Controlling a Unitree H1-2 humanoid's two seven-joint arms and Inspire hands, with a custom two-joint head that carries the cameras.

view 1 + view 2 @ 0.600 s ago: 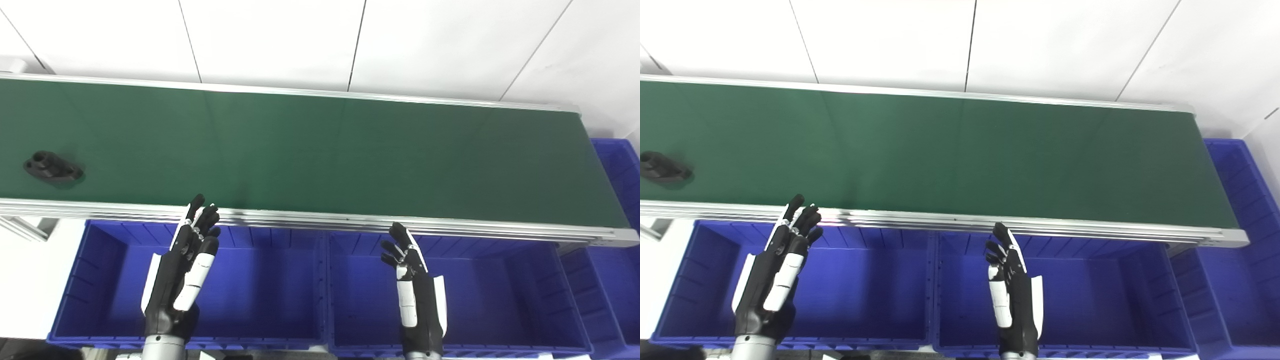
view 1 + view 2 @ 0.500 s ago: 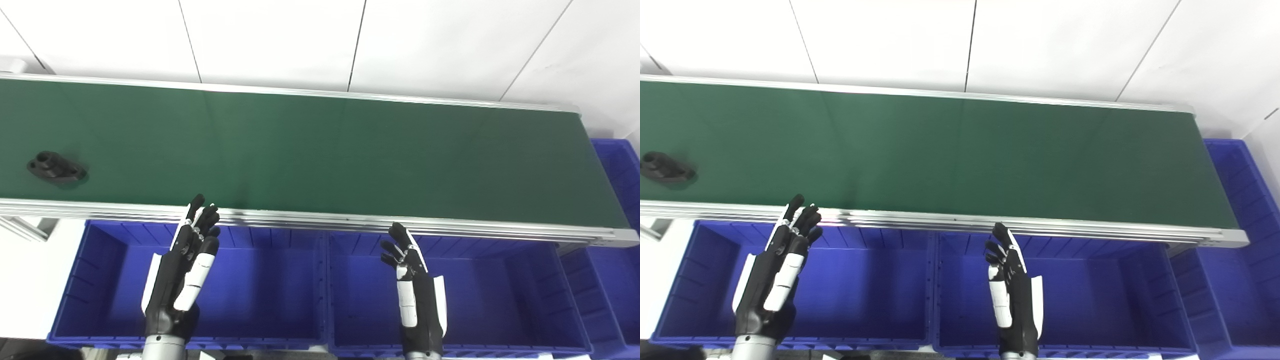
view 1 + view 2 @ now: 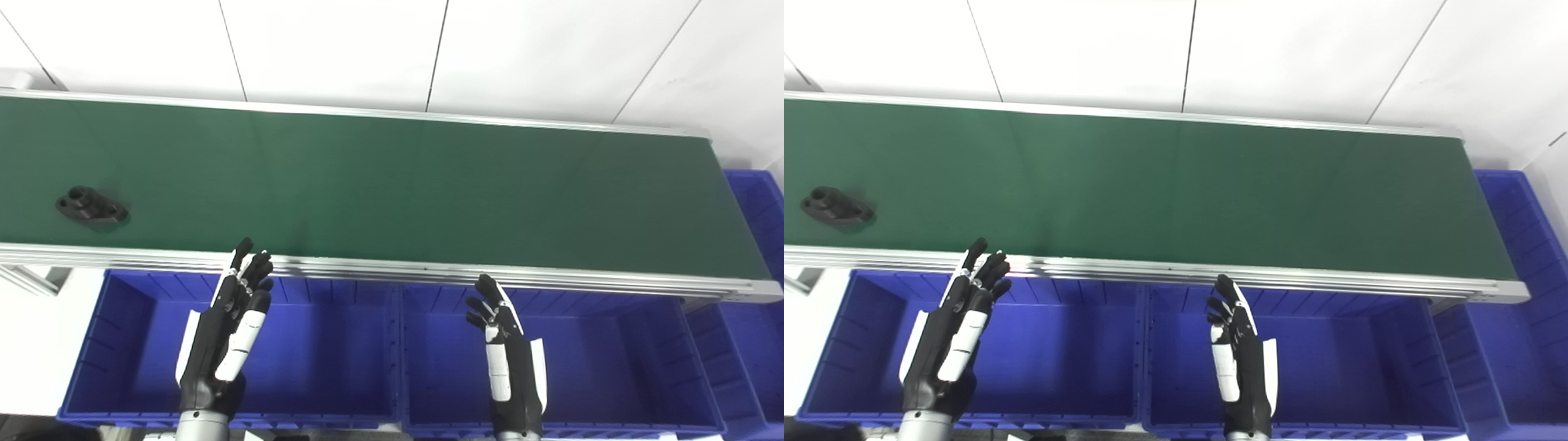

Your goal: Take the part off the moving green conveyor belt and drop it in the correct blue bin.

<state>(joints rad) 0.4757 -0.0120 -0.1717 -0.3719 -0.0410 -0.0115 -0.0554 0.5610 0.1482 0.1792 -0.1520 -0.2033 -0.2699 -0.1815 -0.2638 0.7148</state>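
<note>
Currently waiting over blue bins (image 3: 306, 367): left hand (image 3: 223, 343) and right hand (image 3: 505, 355), fingers spread, gripping nothing. Black part (image 3: 92, 207) lying on green conveyor belt (image 3: 392, 184) at 9 o'clock, near edge. Not yet reaching for part.

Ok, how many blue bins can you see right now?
3. One bin under the left hand, one under the right hand, one past the belt's right end, partly cut off; more may be hidden.
</note>
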